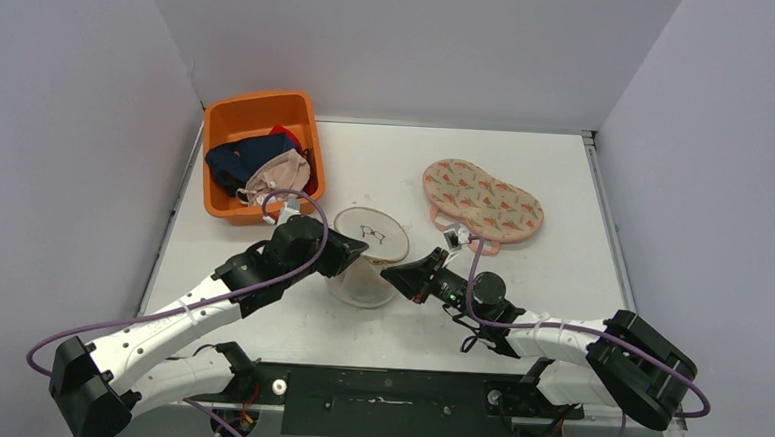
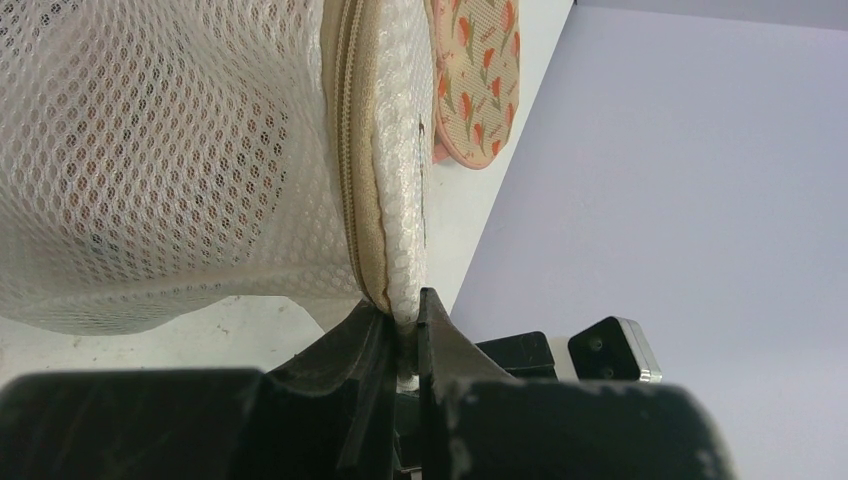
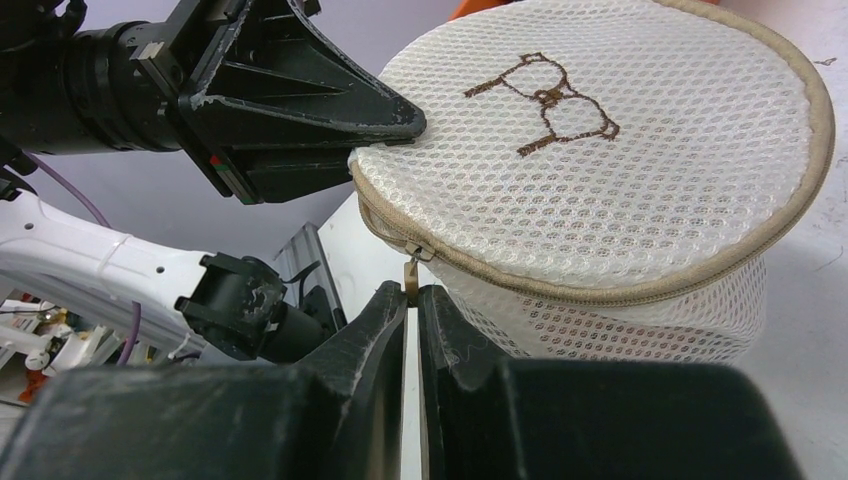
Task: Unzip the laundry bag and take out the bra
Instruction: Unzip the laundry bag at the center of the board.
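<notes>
Laundry bag (image 1: 370,246), a round white mesh drum with a tan zip around its lid and a small brown bra outline stitched on top, stands upright near the middle of the white table (image 1: 561,278), between the two arms. The left gripper (image 2: 405,320) reaches in from the near left, its black fingers pressed together on the lid's padded rim, pinching the edge just beside the zip. The right gripper (image 3: 412,300) comes in from the near right, its fingers closed on the small metal zip pull (image 3: 410,275) that hangs from the bag's near side. The zip looks shut along the stretch of rim seen from both wrists. A dim, faintly reddish shape shows through the mesh wall in the left wrist view, too vague to say what it is. At the far left of the table sits an orange bin (image 1: 259,112) holding a heap of clothes (image 1: 256,162) in dark blue, red and pale pink. Just to the right of the bag, a small gap from it, lies a flat peanut-shaped pouch (image 1: 483,198) in a tan print with orange flowers and a pink edge. Purple cables loop from each arm towards the near edge of the table.
</notes>
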Motion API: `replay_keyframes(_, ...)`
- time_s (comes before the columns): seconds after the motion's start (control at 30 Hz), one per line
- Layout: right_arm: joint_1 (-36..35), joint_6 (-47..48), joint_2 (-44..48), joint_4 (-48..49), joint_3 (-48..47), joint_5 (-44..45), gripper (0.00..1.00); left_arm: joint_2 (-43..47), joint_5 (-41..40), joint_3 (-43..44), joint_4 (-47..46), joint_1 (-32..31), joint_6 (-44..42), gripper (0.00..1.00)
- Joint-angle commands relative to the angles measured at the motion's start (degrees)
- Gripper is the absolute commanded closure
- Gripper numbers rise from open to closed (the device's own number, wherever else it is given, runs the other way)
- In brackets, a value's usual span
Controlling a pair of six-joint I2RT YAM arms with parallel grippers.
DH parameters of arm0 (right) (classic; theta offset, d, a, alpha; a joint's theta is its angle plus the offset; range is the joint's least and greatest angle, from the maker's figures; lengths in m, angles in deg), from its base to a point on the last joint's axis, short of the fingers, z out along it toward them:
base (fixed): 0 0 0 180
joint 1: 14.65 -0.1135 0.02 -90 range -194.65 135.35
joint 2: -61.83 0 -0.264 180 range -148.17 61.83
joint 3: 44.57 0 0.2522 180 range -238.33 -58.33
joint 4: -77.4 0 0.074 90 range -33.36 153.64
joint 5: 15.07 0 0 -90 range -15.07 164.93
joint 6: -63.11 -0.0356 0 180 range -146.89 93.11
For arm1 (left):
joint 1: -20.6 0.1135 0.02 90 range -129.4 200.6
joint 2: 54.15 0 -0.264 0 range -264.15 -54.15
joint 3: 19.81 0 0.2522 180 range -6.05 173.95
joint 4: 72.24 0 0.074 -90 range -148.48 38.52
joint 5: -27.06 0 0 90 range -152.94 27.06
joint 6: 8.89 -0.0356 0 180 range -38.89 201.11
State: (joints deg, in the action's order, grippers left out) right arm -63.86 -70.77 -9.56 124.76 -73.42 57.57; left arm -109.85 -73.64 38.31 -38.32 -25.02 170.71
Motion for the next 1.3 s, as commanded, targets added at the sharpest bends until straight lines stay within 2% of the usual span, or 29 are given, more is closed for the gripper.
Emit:
replay_keyframes(0.0,-0.31,1.70,2.20,1.25,-1.34,0.77,0.95,1.51,-0.55,-0.23,-4.33,-0.25,0.55,1.00)
replay_keyframes(0.17,-0.51,4.35,5.25,-5.10,-1.40,3.26,0.95,1.58,-0.66,-1.19,-5.23,-0.23,-0.06,1.00)
replay_keyframes(0.4,-5.65,14.60,14.12,-32.36,-4.98,18.43,0.95,-1.93,5.28,-2.68,-12.00,0.48,-8.23,1.00)
replay_keyframes(0.67,-7.00,15.03,22.87,-46.91,-4.24,28.76,0.95,-7.15,16.80,-7.48,-27.30,3.02,-13.61,1.00)
replay_keyframes(0.87,-7.46,15.15,25.96,-52.64,-4.41,31.54,0.95,-9.95,21.15,-8.68,-33.78,4.71,-16.47,1.00)
replay_keyframes(1.1,-8.56,16.43,26.45,-49.75,-3.19,29.17,0.95,-15.61,24.50,-4.43,-34.97,7.13,-24.93,1.00)
replay_keyframes(1.17,-8.91,16.46,25.38,-48.82,-3.27,28.81,0.95,-17.49,25.45,-3.11,-34.56,8.14,-26.09,0.95)
replay_keyframes(1.2,-9.22,16.46,24.89,-48.30,-3.28,28.84,0.95,-18.36,25.91,-2.67,-34.57,8.47,-26.40,0.89)
replay_keyframes(1.27,-9.83,16.30,23.76,-47.16,-3.32,28.88,0.95,-19.42,26.25,-2.24,-34.20,8.78,-26.88,0.69)
